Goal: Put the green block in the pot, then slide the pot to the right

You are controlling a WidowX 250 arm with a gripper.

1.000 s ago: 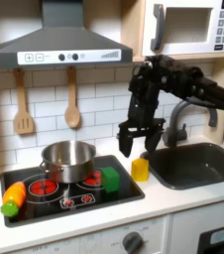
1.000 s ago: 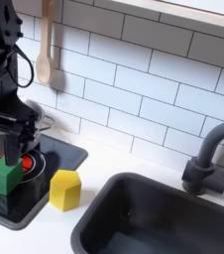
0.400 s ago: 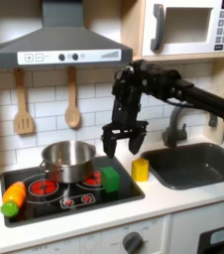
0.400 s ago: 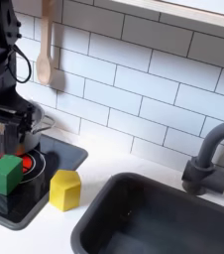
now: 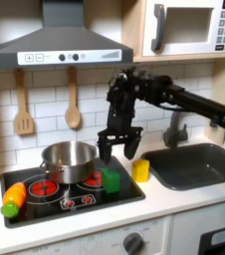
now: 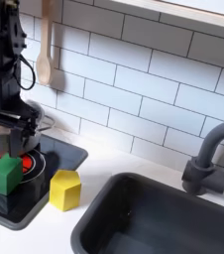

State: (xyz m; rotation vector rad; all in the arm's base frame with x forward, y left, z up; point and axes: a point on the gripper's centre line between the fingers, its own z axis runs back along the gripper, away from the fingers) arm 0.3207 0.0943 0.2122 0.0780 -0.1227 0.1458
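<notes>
Hand (image 5: 117, 147) hangs open and empty above the small bright green toy block (image 5: 111, 179), which sits on the black stovetop (image 5: 60, 202) just beside the round shiny silver pot (image 5: 69, 160); it should descend straight, centre fingers on opposite faces, avoid the rim.

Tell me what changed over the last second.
The gripper moved toward the first exterior view's left, from above the yellow block to above the green block, jaws open, holding nothing. The green block, yellow block, pot and carrot stayed put.
</notes>
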